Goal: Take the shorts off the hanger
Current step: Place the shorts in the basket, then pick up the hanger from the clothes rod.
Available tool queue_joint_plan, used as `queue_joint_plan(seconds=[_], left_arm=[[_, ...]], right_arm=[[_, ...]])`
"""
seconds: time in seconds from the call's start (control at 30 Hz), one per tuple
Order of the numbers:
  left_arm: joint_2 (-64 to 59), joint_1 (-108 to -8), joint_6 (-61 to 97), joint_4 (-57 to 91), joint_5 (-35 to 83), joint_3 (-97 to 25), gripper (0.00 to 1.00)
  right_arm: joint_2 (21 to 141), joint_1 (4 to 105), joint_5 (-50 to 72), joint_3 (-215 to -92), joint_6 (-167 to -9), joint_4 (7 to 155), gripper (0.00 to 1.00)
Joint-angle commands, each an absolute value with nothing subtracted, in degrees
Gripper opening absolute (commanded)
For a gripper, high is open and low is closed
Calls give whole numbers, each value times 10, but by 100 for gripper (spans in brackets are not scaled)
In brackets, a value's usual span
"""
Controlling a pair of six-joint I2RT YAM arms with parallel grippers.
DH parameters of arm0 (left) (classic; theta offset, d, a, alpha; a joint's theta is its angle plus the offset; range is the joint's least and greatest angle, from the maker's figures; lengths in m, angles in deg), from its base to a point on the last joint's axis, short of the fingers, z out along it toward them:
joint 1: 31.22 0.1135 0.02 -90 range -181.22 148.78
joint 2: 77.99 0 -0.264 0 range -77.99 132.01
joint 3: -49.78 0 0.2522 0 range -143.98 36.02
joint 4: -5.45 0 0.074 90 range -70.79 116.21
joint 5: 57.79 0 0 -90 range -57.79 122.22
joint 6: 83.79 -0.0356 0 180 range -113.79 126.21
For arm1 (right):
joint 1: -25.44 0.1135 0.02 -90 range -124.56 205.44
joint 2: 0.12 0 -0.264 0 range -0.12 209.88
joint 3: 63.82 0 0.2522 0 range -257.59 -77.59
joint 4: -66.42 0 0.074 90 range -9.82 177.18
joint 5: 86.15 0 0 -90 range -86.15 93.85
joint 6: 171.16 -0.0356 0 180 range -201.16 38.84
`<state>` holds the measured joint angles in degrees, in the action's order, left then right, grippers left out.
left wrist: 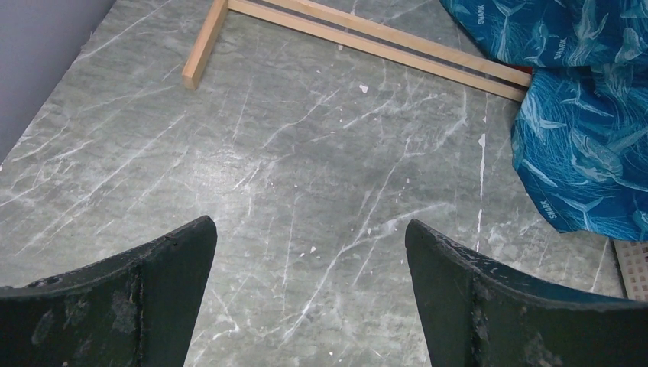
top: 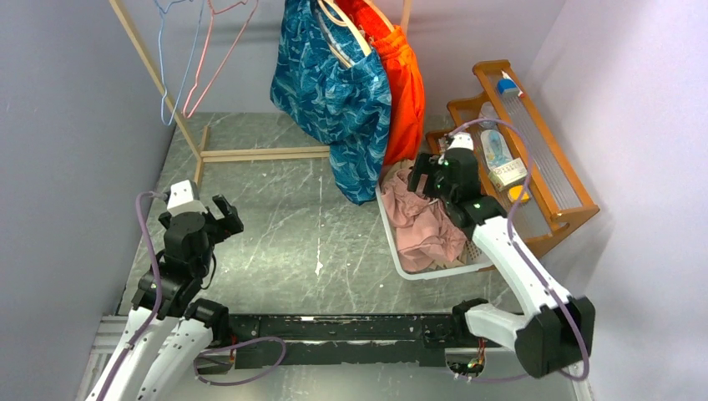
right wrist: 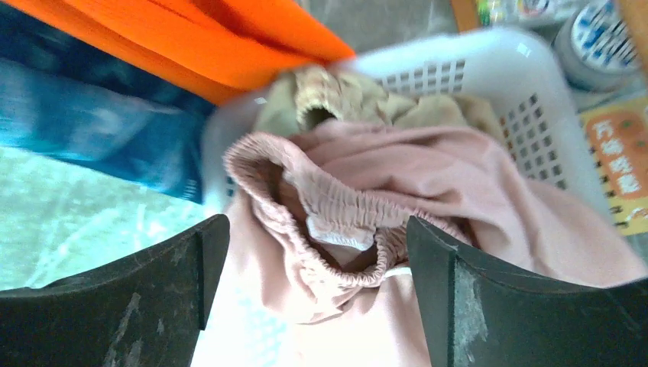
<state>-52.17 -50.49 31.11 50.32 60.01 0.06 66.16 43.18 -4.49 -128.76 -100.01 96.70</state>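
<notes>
The blue shorts (top: 334, 92) and orange shorts (top: 402, 88) hang near the tabletop's (top: 275, 242) far edge. The pink shorts (top: 422, 230) and tan shorts (right wrist: 336, 99) lie in a white basket (top: 434, 271) by the right edge. Above them the right hand (right wrist: 317, 229) is spread wide and empty, and the left hand (left wrist: 309, 229) is wide and empty near the left edge.

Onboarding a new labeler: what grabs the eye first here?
Patterned blue fabric shorts and bright orange fabric shorts hang on the wooden rack at the back. To their right, a white plastic basket holds crumpled dusty pink shorts, with the right gripper open over them. The left gripper is open above the grey marbled table.
</notes>
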Motion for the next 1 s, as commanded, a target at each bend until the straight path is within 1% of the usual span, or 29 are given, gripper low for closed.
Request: queue_joint_plan(seconds=[0.0,0.1,0.17,0.3,0.4,0.47,0.57,0.63,0.73,0.77,0.8,0.9,0.97], left_arm=[[-522,-500,313,497,591,-9,97],[-527,-500,313,497,589,-8,97],[-529,-500,312,496,588,-7,97],[-528,-500,311,495,585,-7,98],[-524,-500,314,498,580,-9,98],[-521,-500,316,500,577,-10,99],[-521,-500,311,496,565,-8,100],[-519,-500,307,493,561,-8,100],[-508,-500,305,492,557,-10,100],[-502,-500,303,490,555,-11,99],[-496,-500,301,490,552,-13,100],[-480,-500,299,495,544,-21,100],[-473,-500,291,499,547,-30,99]], right_arm=[[597,431,-48,-1314,-991,1003,90],[568,430,-15,-1317,-982,1001,92],[550,431,57,-1324,-966,993,92],[520,432,216,-1328,-996,929,85],[526,450,285,-1335,-1009,897,81],[533,493,272,-1355,-989,902,80],[549,559,217,-1393,-953,908,80],[575,585,182,-1438,-929,936,80],[620,598,58,-1520,-885,996,81],[633,598,-5,-1540,-874,1003,82],[643,598,-29,-1556,-861,1004,84],[680,598,-29,-1598,-825,992,88],[720,595,-31,-1661,-828,1017,89]])
